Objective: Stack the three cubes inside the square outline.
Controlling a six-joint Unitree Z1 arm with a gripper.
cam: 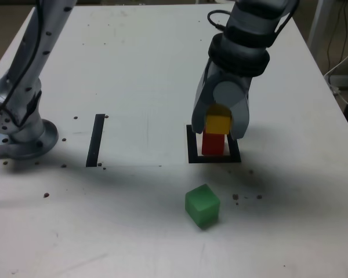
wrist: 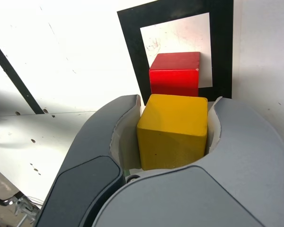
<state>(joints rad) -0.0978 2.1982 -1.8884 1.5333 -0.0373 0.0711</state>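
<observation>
gripping the yellow cube (cam: 218,123) between its jaws, the gripper (cam: 219,123) holds it right over the red cube (cam: 213,144) inside the square outline (cam: 191,152); the green cube (cam: 202,205) sits apart on the table (cam: 139,69).

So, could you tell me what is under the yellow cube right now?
The red cube, inside the square outline. The fingers hold the yellow cube; whether the cubes touch cannot be seen.

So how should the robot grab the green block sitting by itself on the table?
Probably from straight above, pinching two opposite flat sides of the green cube. It rests alone on the table, turned a bit cornerwise in the exterior view, so the gripper would need to twist to line up with its sides. First it must let go of the yellow cube it holds.
</observation>
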